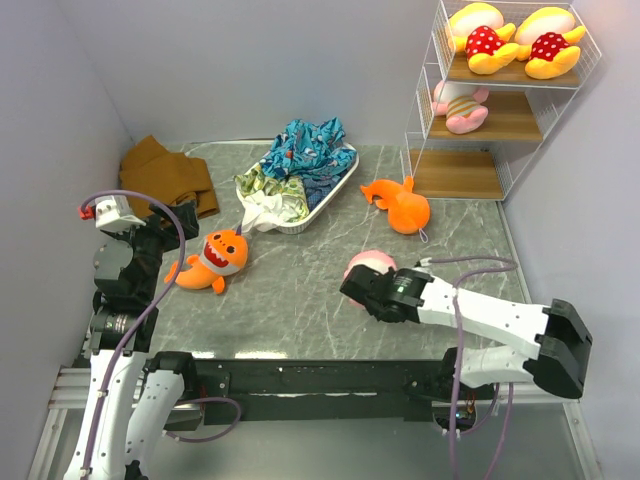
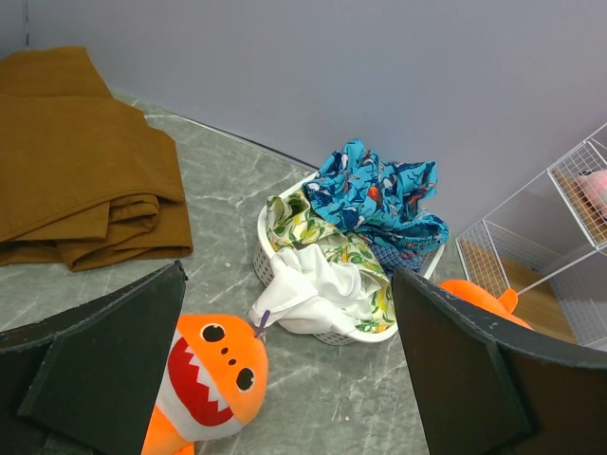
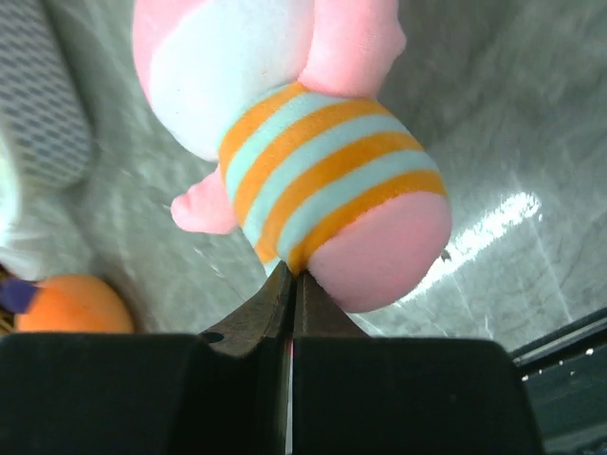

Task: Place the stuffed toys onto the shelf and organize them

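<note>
The shelf (image 1: pixel 428 128) stands at the back right. Two yellow stuffed toys (image 1: pixel 482 40) (image 1: pixel 548 45) lie on its top board and a pink striped one (image 1: pixel 462 108) on the middle board. One orange shark (image 1: pixel 215 258) (image 2: pixel 213 374) lies just below my open left gripper (image 1: pixel 165 225) (image 2: pixel 289 275), close by its left finger. A second shark (image 1: pixel 400 205) (image 2: pixel 474 296) lies before the shelf. My right gripper (image 1: pixel 355 285) (image 3: pixel 292 275) is shut, its tips pinching the bottom of another pink striped toy (image 1: pixel 368 262) (image 3: pixel 322 161) above the table.
A white oval tray (image 1: pixel 340 180) (image 2: pixel 264 248) heaped with blue-patterned and white cloth sits at mid-back. A folded brown cloth (image 1: pixel 165 175) (image 2: pixel 81 161) lies at the back left. Grey walls close in both sides.
</note>
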Tool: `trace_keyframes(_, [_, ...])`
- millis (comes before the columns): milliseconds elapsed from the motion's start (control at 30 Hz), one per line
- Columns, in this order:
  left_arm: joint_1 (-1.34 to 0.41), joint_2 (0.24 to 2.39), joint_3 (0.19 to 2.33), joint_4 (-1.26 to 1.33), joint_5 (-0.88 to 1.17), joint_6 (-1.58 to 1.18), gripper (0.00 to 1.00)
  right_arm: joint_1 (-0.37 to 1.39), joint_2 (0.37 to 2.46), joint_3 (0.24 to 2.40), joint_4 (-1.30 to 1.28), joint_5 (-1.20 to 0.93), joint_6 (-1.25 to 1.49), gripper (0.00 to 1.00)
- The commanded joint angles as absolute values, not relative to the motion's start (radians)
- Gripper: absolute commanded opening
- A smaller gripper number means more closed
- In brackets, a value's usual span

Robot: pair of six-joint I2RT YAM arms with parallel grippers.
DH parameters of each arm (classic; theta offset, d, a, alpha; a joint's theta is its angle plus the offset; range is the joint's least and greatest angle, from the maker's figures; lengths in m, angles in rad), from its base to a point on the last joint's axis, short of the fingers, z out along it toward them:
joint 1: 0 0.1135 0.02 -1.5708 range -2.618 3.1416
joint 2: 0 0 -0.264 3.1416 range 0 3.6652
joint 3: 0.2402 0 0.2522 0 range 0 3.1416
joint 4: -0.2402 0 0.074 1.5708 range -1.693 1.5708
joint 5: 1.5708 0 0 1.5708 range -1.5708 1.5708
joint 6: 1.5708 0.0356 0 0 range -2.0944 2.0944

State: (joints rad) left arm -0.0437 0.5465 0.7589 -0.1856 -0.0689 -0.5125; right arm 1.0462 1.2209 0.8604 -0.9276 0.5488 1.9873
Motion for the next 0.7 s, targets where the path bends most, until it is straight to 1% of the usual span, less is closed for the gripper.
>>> trace_keyframes(0, [-0.048,0.538,0.759,-0.164,-0.075,-0.499,0.96,1.042,1.143,0.962,-1.137,0.8,2.172,0.0])
trace_keyframes(33, [-0.048,0.538,0.759,-0.164,-0.075,-0.499,0.96,1.039,1.125,0.975,-1.17,0.868,2.157,0.0])
trace_keyframes(167, [-0.048,0.54,0.761,-0.163,-0.074,-0.5,0.96,0.977,1.118,1.089,-1.287,0.991,2.111,0.0])
trace_keyframes(200, [-0.048,0.538,0.761,-0.163,-0.074,-0.499,0.96,0.95,1.118,1.106,-1.266,1.003,2.065,0.0])
trace_keyframes(233, [-0.048,0.538,0.761,-0.163,-0.074,-0.5,0.96,0.872,1.115,1.12,-1.238,1.009,1.928,0.0])
trace_keyframes(267, [-0.048,0.537,0.759,-0.163,-0.074,-0.499,0.96,0.832,1.109,1.132,-1.208,1.025,1.86,0.0])
trace_keyframes(300, [-0.048,0.538,0.759,-0.163,-0.074,-0.5,0.96,0.796,1.082,1.131,-1.109,1.035,1.783,0.0])
trace_keyframes(333, [-0.048,0.538,0.759,-0.164,-0.075,-0.5,0.96,0.711,1.063,1.128,-1.042,1.038,1.602,0.0])
trace_keyframes(367, [-0.048,0.538,0.759,-0.166,-0.077,-0.5,0.96,0.672,1.042,1.111,-0.967,1.032,1.501,0.0])
trace_keyframes(400, [-0.048,0.538,0.759,-0.166,-0.077,-0.5,0.96,0.631,0.993,1.095,-0.798,1.025,1.289,0.0])
trace_keyframes(467, [-0.048,0.538,0.759,-0.167,-0.077,-0.5,0.96,0.525,0.936,1.031,-0.598,1.0,1.069,0.0])
trace_keyframes(500, [-0.049,0.538,0.758,-0.166,-0.075,-0.5,0.97,0.485,0.89,1.013,-0.445,0.947,0.913,0.0])
trace_keyframes(533, [-0.049,0.54,0.758,-0.164,-0.074,-0.5,0.96,0.445,0.879,0.994,-0.393,0.919,0.863,0.0])
trace_keyframes(567, [-0.049,0.538,0.758,-0.164,-0.071,-0.5,0.97,0.351,0.871,0.996,-0.362,0.882,0.832,0.0])
trace_keyframes(600, [-0.049,0.54,0.758,-0.161,-0.068,-0.5,0.96,0.307,0.88,1.0,-0.31,0.808,0.772,0.0])
trace_keyframes(667, [-0.051,0.543,0.759,-0.164,-0.069,-0.502,0.96,0.188,0.906,1.025,-0.279,0.735,0.738,0.0])
